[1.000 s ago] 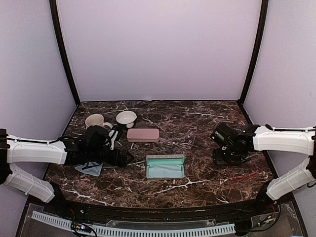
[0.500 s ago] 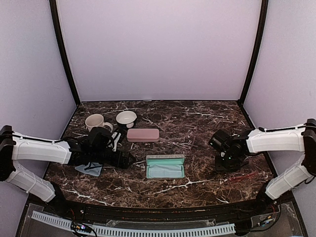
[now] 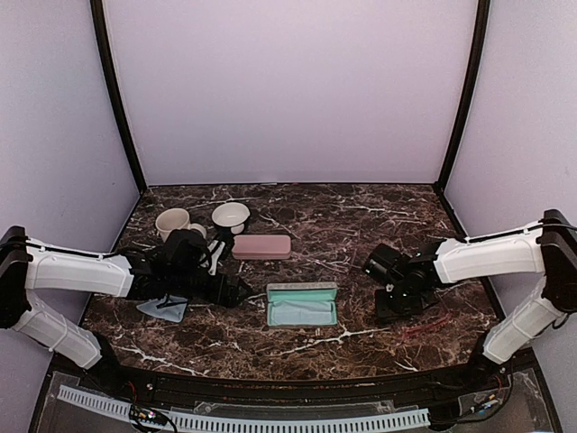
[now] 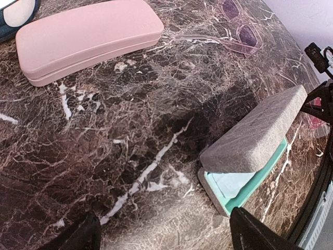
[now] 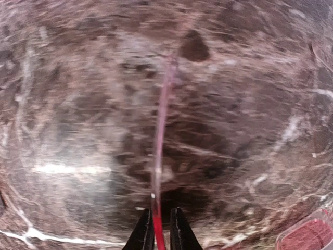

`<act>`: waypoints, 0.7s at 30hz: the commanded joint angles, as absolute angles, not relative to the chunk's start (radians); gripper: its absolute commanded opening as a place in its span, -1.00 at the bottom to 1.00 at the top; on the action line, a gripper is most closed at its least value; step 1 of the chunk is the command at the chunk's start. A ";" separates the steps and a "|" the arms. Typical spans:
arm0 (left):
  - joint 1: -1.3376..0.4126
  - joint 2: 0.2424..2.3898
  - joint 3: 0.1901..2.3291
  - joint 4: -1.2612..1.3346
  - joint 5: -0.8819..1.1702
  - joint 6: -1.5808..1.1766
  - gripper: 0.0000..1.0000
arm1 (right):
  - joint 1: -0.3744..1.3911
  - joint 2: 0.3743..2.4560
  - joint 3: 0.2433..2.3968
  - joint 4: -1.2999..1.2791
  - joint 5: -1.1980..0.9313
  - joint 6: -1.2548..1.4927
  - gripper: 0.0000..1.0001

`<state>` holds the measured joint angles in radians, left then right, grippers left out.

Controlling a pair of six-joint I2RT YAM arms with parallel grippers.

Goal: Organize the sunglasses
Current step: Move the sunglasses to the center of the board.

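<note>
**Tabletop at the moment of the grasp** (read the top view as a dial, 12 o'clock at the far wall).

- **Sunglasses, two pairs in view.**
  - The red sunglasses (image 5: 161, 130) lie at about 4 o'clock on the marble table (image 3: 361, 216). One thin red temple runs straight away from your right wrist camera, and a red lens shows at that view's lower right corner.
  - A second pair (image 4: 240, 28) has a pale translucent frame and purple lenses. It lies flat at about 1 o'clock from the open case.
- **Cases, two.**
  - One pink case (image 4: 88, 39) is closed.
  - One grey case (image 4: 255, 133) lies near 6 o'clock with its lid raised, a teal lining, and what looks like a pale blue cloth inside. The pink case is at 11 o'clock from it, and the two are well apart.
- **Other items, one of each.** A cream mug (image 3: 172, 221) and a white bowl (image 3: 231, 216) sit side by side at 10 o'clock. A light-blue cloth (image 3: 164, 309) lies at 8 o'clock, partly under your left arm.
- **Right gripper** (image 5: 160, 232). Its fingers are pinched together on the near end of the red temple.
- **Left gripper** (image 4: 162, 219). Its fingers are spread wide over bare marble, with nothing between them. It sits just at 9 o'clock from the grey case.
</note>
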<state>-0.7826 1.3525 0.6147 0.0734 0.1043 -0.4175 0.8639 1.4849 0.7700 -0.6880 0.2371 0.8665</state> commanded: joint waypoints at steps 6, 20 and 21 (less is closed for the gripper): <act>-0.778 1.321 0.609 0.089 0.137 -0.399 0.75 | 0.971 1.660 0.943 -0.580 0.207 0.960 -0.72; -0.778 1.343 0.611 0.100 0.141 -0.379 0.75 | 0.901 1.498 0.939 -0.689 0.257 0.900 0.20; -0.778 1.349 0.615 0.098 0.144 -0.376 0.75 | 0.884 1.472 0.923 -0.693 0.261 0.895 0.21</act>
<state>-0.7826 1.3460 0.6106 0.0818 0.1322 -0.3996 0.9390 1.5848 0.9604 -0.6434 0.2253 0.9165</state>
